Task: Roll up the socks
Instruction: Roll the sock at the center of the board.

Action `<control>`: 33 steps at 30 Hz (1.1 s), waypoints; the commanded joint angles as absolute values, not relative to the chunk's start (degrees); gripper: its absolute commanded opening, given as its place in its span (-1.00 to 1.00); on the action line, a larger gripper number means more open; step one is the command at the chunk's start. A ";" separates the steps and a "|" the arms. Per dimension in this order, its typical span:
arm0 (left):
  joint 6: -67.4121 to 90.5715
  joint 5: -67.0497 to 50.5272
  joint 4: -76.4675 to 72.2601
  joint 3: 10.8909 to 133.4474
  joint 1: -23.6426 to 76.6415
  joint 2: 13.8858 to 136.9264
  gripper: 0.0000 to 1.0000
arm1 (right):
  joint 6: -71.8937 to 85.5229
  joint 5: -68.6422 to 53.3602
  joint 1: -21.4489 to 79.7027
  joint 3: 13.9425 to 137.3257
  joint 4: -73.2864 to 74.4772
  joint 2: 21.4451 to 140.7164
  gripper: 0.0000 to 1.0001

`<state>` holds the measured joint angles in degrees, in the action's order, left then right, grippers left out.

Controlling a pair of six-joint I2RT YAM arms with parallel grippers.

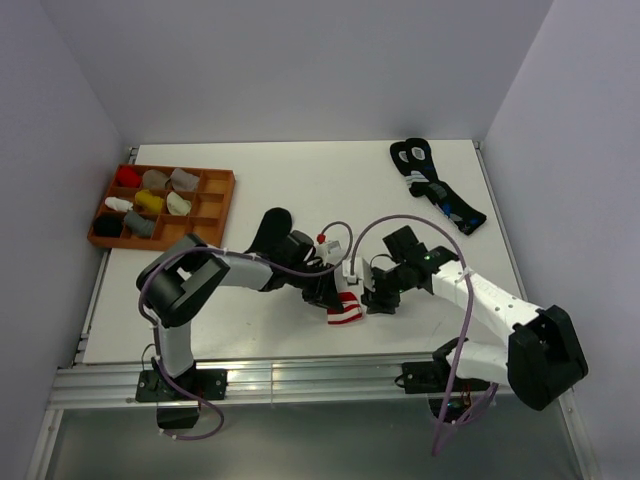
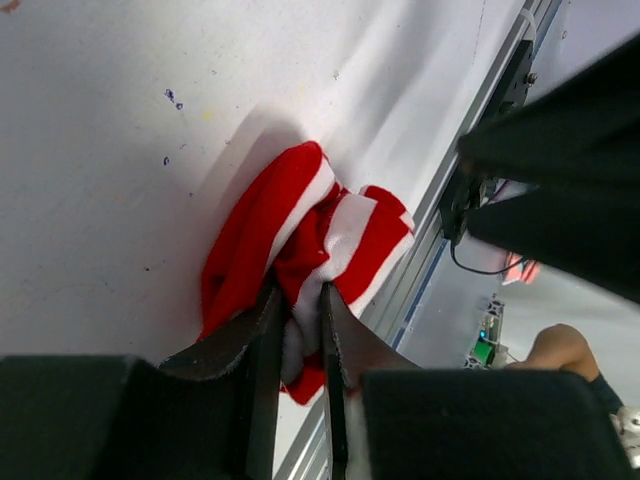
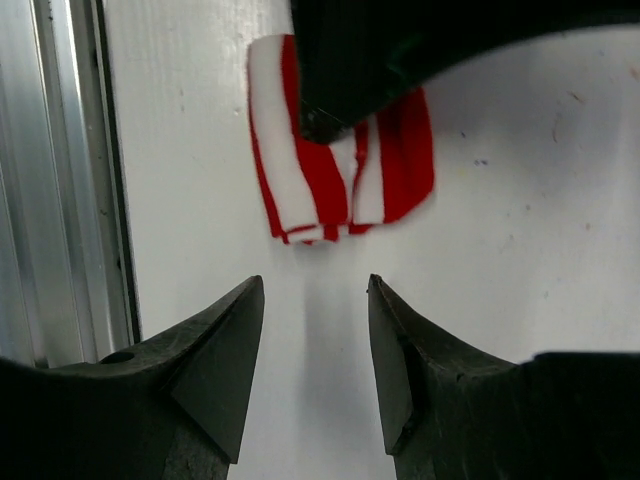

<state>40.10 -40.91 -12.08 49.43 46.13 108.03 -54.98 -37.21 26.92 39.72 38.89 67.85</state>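
1. The worktop [image 1: 300,180] is white, smooth and hard, so fabric probably slides on it. A bundle nudged sideways could skid off the near edge, onto the metal rail [image 1: 300,375]
2. The orange tray [image 1: 200,171] at the far left corner is rigid and gridded into square compartments holding small bundles [image 1: 150,202]. It sits well apart from the work and looks safe
3. The black sock [image 1: 268,228] lies left of the worktop's middle, limp and matte, partly hidden by the left arm [image 1: 240,272]. It is not yet rolled, and a sweep of that arm could drag it
4. The striped sock [image 1: 345,310], a red-and-white knit, sits just beside the near edge as a loose, stubby bundle with layered ends showing. Nothing tucks it shut, so the stretchy knit may spring open on release
5. The left fingers [image 2: 262,350], black and tapered, pinch one fold of the striped sock. So thin a bite could slip
6. The right fingers [image 3: 225,350], black wedges, stand spread with nothing between them, just short of the bundle. Closing off-centre might catch only the outer layer
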 commanded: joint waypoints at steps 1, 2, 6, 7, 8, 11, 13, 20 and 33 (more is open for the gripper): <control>36.30 -36.56 2.28 48.69 45.79 112.15 -0.99 | -53.79 -33.49 32.84 37.53 32.97 65.66 0.08; 36.21 -36.48 2.63 48.95 45.70 112.41 -0.99 | -53.53 -33.05 33.83 37.01 32.61 65.83 0.08; 35.60 -36.56 4.22 50.27 45.53 113.29 -0.99 | -52.91 -31.38 37.17 36.74 30.68 66.88 0.08; 35.51 -36.82 4.65 50.62 45.53 113.73 -0.99 | -52.82 -30.68 38.31 36.39 30.41 67.06 0.08; 35.51 -36.83 4.83 50.80 45.44 113.82 -0.99 | -52.39 -29.98 38.84 36.21 29.80 67.15 0.08; 35.33 -37.18 5.10 51.15 45.26 114.26 -0.99 | -51.68 -27.86 41.21 35.60 27.86 67.24 0.08; 35.07 -37.61 5.18 51.33 45.18 114.52 -0.99 | -51.50 -27.25 42.10 35.42 26.99 67.76 0.08; 34.80 -38.40 5.36 51.94 44.56 114.87 -0.99 | -50.54 -24.88 44.47 35.24 25.05 70.05 0.08; 35.33 -39.81 4.40 52.91 44.21 115.84 -0.99 | -47.82 -23.55 45.79 37.43 23.38 76.89 -0.14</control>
<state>39.66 -47.37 -2.50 55.20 44.10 112.22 -49.60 -24.12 45.15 35.97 24.86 74.17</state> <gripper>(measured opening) 0.227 0.478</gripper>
